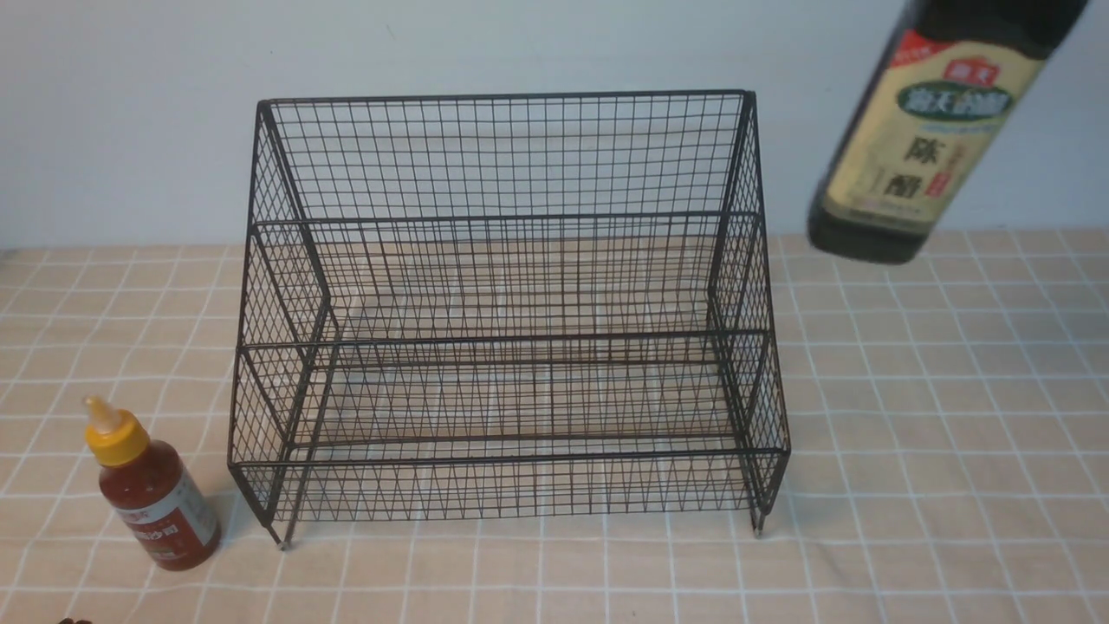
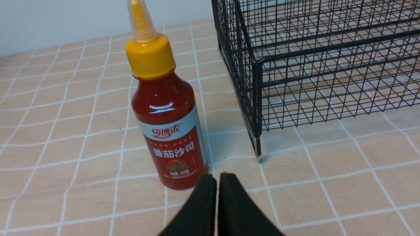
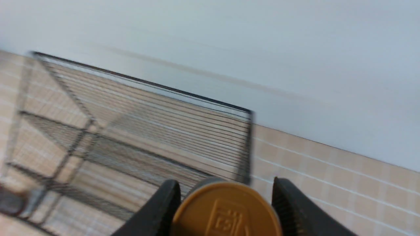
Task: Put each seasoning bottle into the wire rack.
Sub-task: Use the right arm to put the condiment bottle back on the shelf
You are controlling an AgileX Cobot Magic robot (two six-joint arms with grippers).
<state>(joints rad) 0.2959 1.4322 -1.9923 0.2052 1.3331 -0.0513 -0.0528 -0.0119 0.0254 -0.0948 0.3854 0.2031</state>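
Observation:
The black wire rack (image 1: 511, 336) stands in the middle of the checked cloth, with nothing in it. The short red-sauce bottle (image 1: 156, 498) with a yellow nozzle cap stands upright outside the rack's front left corner. My left gripper (image 2: 217, 177) is shut and empty, just in front of this bottle's base (image 2: 167, 124). The tall dark bottle (image 1: 931, 139) with a beige label hangs tilted in the air, above and right of the rack. My right gripper (image 3: 226, 185) is shut on it, its fingers on either side of the gold cap (image 3: 226, 213).
A pale wall rises right behind the rack. The rack's corner post (image 2: 257, 98) stands close to the right of the red bottle. The rack shows blurred in the right wrist view (image 3: 164, 124). Checked cloth (image 1: 953, 433) lies on both sides of the rack.

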